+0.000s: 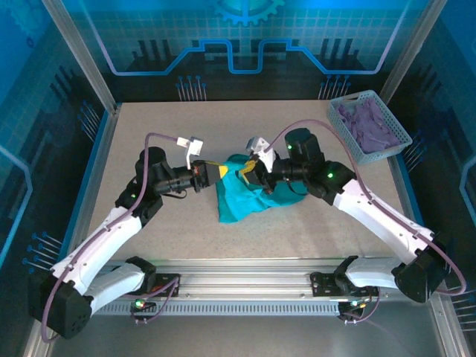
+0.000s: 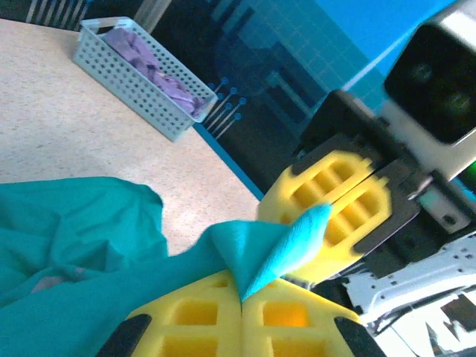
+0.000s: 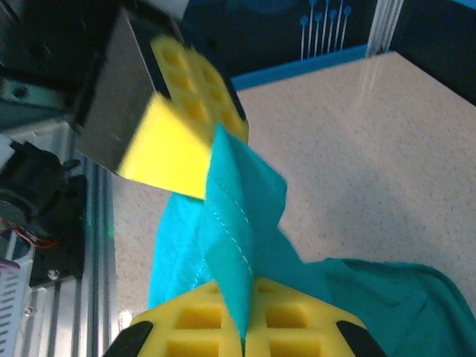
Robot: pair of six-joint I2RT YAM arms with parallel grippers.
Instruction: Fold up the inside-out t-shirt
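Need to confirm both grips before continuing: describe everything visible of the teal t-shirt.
The t-shirt is teal, soft stitched fabric, crumpled in a heap on the table. One edge is lifted, pinched by the left gripper and the right gripper, both shut on it close together; the rest drapes down wrinkled.

Both arms reached inward from their bases, elbows bent outward and wrists nearly meeting at the middle. The left end effector [image 1: 220, 170] and the right end effector [image 1: 250, 173] faced each other just apart. Each had its yellow fingers [image 2: 197, 320] pressed together on a fold of the t-shirt [image 1: 239, 199].
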